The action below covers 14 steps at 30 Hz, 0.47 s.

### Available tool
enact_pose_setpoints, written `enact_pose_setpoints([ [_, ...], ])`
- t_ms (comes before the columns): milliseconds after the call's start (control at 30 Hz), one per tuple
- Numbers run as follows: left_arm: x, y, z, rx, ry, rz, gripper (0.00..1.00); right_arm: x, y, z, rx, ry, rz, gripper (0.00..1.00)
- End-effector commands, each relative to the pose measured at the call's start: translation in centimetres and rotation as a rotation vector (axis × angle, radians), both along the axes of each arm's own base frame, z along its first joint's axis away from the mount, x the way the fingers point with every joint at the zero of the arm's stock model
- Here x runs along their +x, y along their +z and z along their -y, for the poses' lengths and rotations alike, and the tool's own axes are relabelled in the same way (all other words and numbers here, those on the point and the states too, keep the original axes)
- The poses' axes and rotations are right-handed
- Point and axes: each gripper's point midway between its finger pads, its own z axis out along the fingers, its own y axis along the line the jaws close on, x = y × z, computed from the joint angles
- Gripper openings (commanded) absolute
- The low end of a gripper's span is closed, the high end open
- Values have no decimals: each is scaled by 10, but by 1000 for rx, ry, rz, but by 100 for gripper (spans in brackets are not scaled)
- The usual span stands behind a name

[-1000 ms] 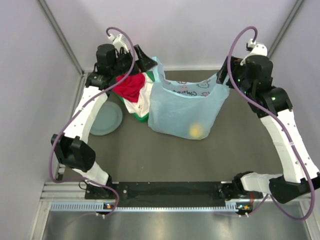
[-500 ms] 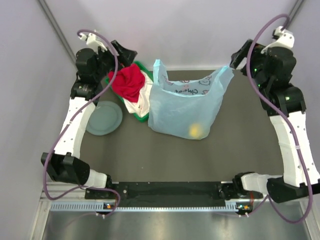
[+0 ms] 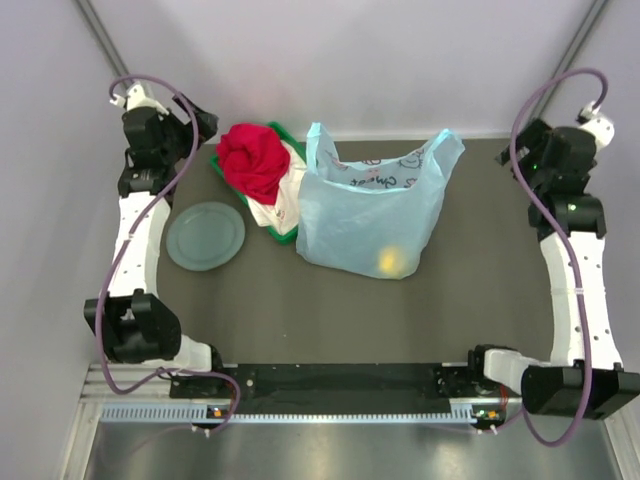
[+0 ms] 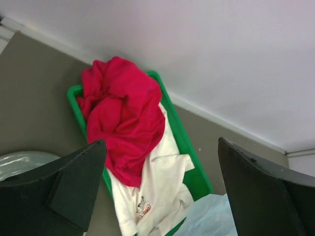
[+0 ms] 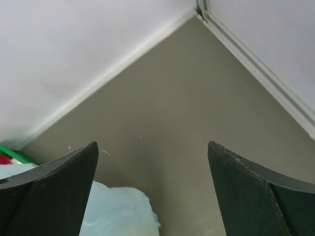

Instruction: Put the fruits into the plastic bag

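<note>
Left pincer (image 4: 161, 142): fingers spread wide, nothing held; drawn back within the last second from the near-left handle of the bag to the far-left corner, now looking down over the tray. Right pincer (image 5: 151, 145): likewise spread and empty; pulled away from the opposite handle to the far-right corner, above bare surface. Plastic bag (image 3: 365, 215): let go on both sides, standing unaided at the back-middle of the bench (image 3: 330, 320), mouth upward, left handle (image 3: 318, 140) and right handle (image 3: 445, 148) upright and free, no longer stretched between the arms. Citrus (image 3: 391, 261): visible through the film low at the front of the bag, position unchanged across the second. Remaining fruits: none seen lying out on the bench or the plate; probably inside the bag, though not discernible through the film. Judged status: loading finished or very nearly so, with the release and retreat of both arms reading as a closing move rather than a fresh reach. Green tray (image 3: 283, 237): touching the bag's left side, holding a red cloth (image 3: 250, 160) over a white cloth (image 3: 272, 205), undisturbed. Plate (image 3: 205, 236): left of the tray, bare.
</note>
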Motion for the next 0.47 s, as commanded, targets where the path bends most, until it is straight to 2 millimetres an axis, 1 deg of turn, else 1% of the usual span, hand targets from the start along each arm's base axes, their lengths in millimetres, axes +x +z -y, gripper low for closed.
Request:
enact_pose_setpoints([
  [0,-23,13,-11,59,69,19,99,-10,-1,7,27,-57,79,91],
  [33,-24,13,-13,61,78,21,99,-10,-6,6,36,-60,70,91],
  [67,-26,18,-13,63,84,43,99,-9,-10,6,46,-61,64,91],
  [133,-27,17,-15,68,92,50,99,-6,-15,5,48,-59,55,91],
  [167,-28,22,-16,74,97,66,99,-5,-17,6,47,-62,49,91],
  [267,-26,21,-14,86,80,70,99,-4,-17,8,42,-70,54,91],
  [300,-25,25,-14,86,78,76,99,-4,-17,8,41,-71,60,91],
  [433,-23,23,-12,80,68,78,99,-4,-19,11,37,-86,65,91],
])
